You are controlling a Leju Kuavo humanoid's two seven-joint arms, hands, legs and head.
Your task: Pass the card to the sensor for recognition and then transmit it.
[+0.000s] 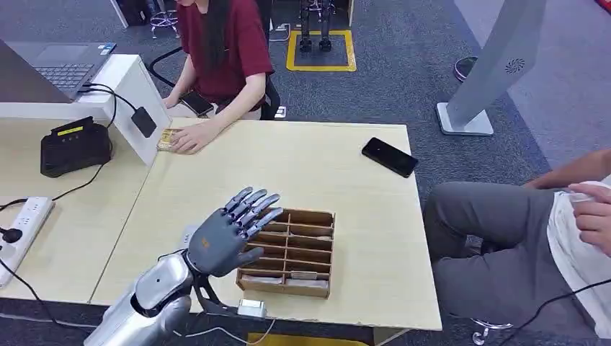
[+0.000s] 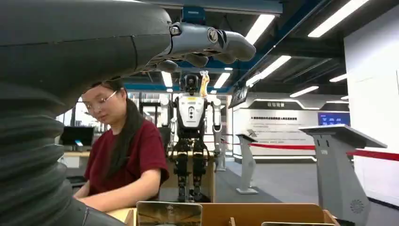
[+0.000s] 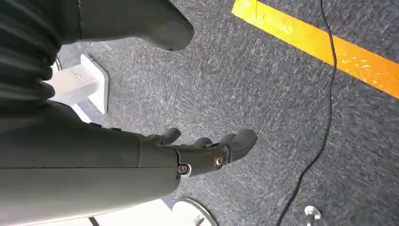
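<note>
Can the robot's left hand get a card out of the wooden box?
Probably yes. The left hand hovers open right over the wooden box, whose slots are open on top, with nothing between them.

Your left hand (image 1: 232,232) hovered with fingers spread over the left edge of the box (image 1: 295,254), nothing between them. Ahead, bare table (image 1: 302,169) lay open as far as a person's hand (image 1: 193,138), which rested on a card (image 1: 168,139) at the far left corner. A white partition (image 1: 133,101) walled that side; the reader (image 1: 72,146) sat beyond it. A phone (image 1: 390,156) lay far right. A seated person's leg (image 1: 490,223) bordered the table's right edge. Your right hand (image 3: 207,150) hung above carpet (image 3: 263,80) with room all round.
</note>
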